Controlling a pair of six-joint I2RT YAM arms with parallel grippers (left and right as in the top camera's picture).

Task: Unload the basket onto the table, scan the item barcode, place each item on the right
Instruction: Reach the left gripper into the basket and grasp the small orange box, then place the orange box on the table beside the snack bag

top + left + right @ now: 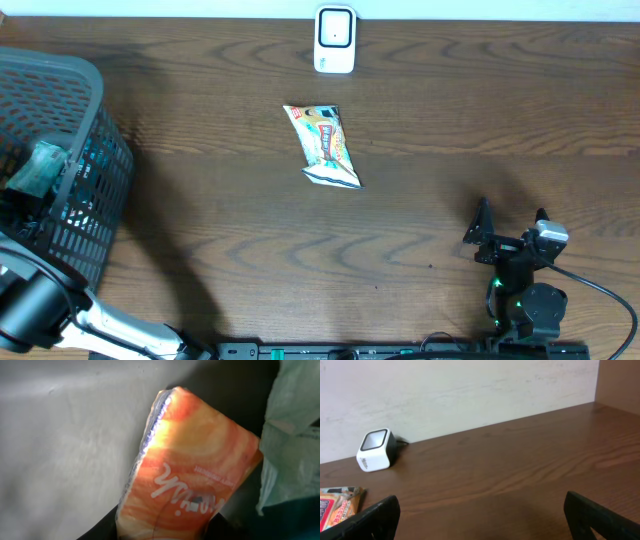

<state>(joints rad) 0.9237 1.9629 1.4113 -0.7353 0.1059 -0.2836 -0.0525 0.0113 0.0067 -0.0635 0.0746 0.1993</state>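
Observation:
An orange packet (195, 470) with white lettering fills the left wrist view. My left gripper (167, 530) is closed on its lower end, a dark finger pressing each side. In the overhead view that gripper is down inside the dark mesh basket (95, 150) and hidden. The white barcode scanner (334, 40) stands at the table's far edge and also shows as the scanner (375, 450) in the right wrist view. My right gripper (510, 235) rests near the front right, open, with nothing between its fingers (375, 517).
A yellow-orange snack packet (325, 145) lies flat on the table in front of the scanner, and the same snack packet (337, 507) shows at the lower left of the right wrist view. A pale green bag (295, 435) lies beside the orange packet in the basket.

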